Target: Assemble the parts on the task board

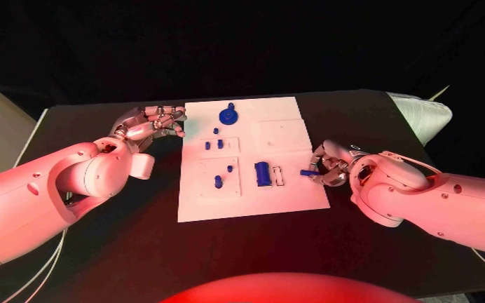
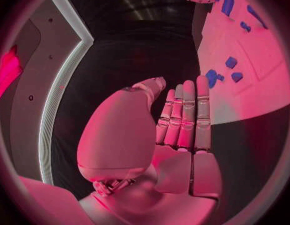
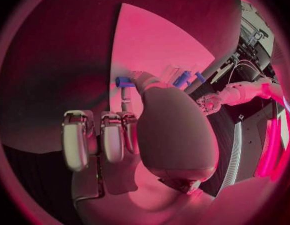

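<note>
Board point(image 1: 288, 201) is laid mid-table. Right hand point(image 1: 329, 165) is kept at its right edge, a small blue part point(image 1: 306, 172) pinched, probably for seating nearby. Left hand point(image 1: 151, 124) is held empty, fingers loosely apart, beside the left edge.

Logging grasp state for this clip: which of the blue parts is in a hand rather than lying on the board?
The small blue part at the task board's right edge, pinched by the right hand. The other blue parts lie on the board untouched; the left hand holds nothing.
</note>
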Controlling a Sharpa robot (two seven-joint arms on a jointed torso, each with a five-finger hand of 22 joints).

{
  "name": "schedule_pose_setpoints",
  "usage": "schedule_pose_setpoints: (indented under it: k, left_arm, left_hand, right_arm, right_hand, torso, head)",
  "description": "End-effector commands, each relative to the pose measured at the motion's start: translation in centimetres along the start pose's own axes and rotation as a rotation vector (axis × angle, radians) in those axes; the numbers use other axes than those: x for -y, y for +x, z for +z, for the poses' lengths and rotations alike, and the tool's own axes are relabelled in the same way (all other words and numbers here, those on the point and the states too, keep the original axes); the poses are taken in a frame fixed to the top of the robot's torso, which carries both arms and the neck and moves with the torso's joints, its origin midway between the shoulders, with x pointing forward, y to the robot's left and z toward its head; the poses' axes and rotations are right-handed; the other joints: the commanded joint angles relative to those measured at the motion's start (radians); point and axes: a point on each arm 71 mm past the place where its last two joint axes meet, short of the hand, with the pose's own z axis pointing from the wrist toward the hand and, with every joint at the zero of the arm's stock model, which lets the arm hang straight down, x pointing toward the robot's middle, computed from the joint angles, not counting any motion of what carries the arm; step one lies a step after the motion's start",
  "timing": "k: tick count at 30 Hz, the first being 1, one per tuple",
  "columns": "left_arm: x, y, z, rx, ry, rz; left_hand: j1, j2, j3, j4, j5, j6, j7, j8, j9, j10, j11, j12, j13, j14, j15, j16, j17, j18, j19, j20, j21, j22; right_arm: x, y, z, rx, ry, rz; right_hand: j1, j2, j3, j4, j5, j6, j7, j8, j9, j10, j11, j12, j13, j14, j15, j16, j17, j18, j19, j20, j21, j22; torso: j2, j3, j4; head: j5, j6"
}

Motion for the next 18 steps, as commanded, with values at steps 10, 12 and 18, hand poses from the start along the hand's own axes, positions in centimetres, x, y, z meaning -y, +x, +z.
schedule_pose_setpoints:
  k: [10,12,18]
  left_arm:
    - [0.1,0.2,0.0,-0.013,0.009,-0.007]
    - [0.1,0.2,0.0,-0.013,0.008,-0.006]
    - [0.1,0.2,0.0,-0.013,0.008,-0.007]
  left_hand:
    - [0.007,0.001,0.0,0.008,0.002,-0.008,0.001,0.002,-0.002,-0.004,0.0,0.005,-0.001,0.003,0.001,-0.007,0.002,0.013,0.007,0.003,-0.005,-0.002]
    - [0.007,0.001,0.0,0.008,0.002,-0.008,0.001,0.002,-0.002,-0.004,0.0,0.005,-0.001,0.003,0.001,-0.007,0.002,0.013,0.007,0.003,-0.005,-0.002]
    - [0.007,0.001,0.0,0.008,0.002,-0.008,0.001,0.002,-0.002,-0.004,0.0,0.005,-0.001,0.003,0.001,-0.007,0.002,0.013,0.007,0.003,-0.005,-0.002]
  right_arm:
    - [-2.2,-0.4,-1.1,-0.044,-0.017,0.118]
    - [-2.5,-0.4,-1.2,-0.048,-0.019,0.135]
    - [-3.4,-0.2,-1.0,-0.052,-0.02,0.163]
  right_hand:
    - [-0.05,0.01,0.025,0.008,0.025,-0.001,-0.004,0.012,0.012,0.104,-0.011,0.002,0.263,0.106,-0.007,0.004,0.263,-0.011,0.096,-0.007,0.008,0.248]
    - [-0.067,0.011,0.029,0.01,0.024,-0.002,-0.003,0.013,0.014,0.104,-0.011,0.002,0.263,0.106,-0.007,0.004,0.263,-0.011,0.097,-0.007,0.01,0.248]
    - [-0.111,0.009,0.035,0.01,0.004,-0.003,-0.004,0.017,0.019,0.104,-0.011,0.002,0.263,0.106,-0.007,0.004,0.263,-0.012,0.097,-0.007,0.014,0.249]
  torso:
    - [0.0,-0.0007,0.001]
    - [0.0,-0.0006,0.0011]
    - [0.0,-0.0014,0.0004]
  head:
    - [-0.004,0.001]
    - [-0.005,0.0]
    - [-0.004,0.0]
